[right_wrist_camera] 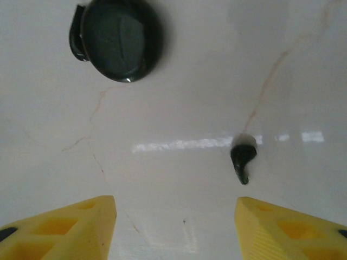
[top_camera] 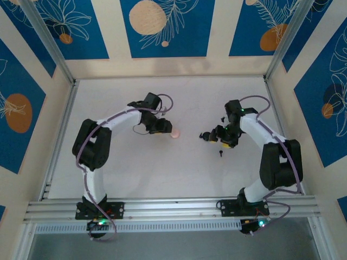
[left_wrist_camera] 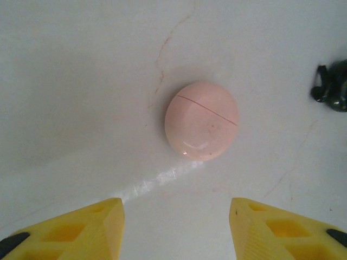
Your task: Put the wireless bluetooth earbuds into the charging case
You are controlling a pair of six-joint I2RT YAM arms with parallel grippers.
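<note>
Right gripper (right_wrist_camera: 176, 230) jaws wide, empty; earbud (right_wrist_camera: 243, 158) lies just ahead, untouched, right of the table's (right_wrist_camera: 173, 97) centre; left gripper (left_wrist_camera: 176, 230) wide, pink round case (left_wrist_camera: 201, 120) ahead.

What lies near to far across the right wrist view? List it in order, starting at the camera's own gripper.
Right gripper, its yellow plastic fingers apart at the bottom edge → tiny black earbud with a pale tip, lying on the white table → dark glossy round disc, farthest away.
</note>
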